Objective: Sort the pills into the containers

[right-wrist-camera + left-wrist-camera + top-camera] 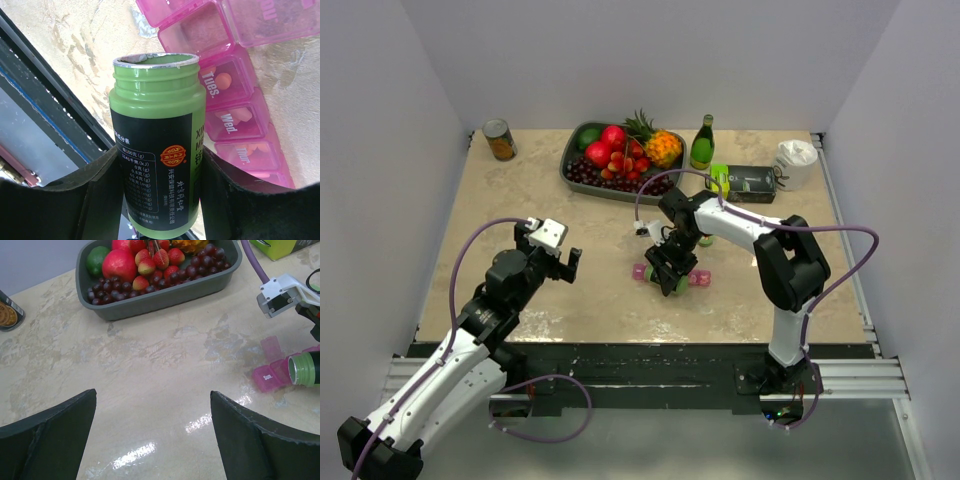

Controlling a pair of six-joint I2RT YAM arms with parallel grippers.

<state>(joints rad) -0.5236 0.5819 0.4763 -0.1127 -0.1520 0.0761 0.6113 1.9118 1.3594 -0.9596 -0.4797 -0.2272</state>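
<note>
My right gripper (159, 155) is shut on an uncapped green pill bottle (155, 125) with a black label, its open mouth tilted over the containers, a pink pill organizer (240, 95). Several lids stand open. Orange pills (223, 79) lie in the Tues, Wed and Thur compartments. From above, the right gripper (670, 272) and bottle cover the middle of the pink organizer (699, 278). My left gripper (552, 262) hovers open to the left of it with nothing between its fingers. In the left wrist view the left gripper (152, 392) faces bare table, with the organizer (270, 376) and the bottle mouth (301, 369) at the right edge.
A grey fruit tray (567, 170) stands at the back centre, a tin can (499, 139) at the back left. A green glass bottle (702, 142), a dark box (748, 181) and a white crumpled object (796, 158) stand at the back right. A black rail runs along the near edge.
</note>
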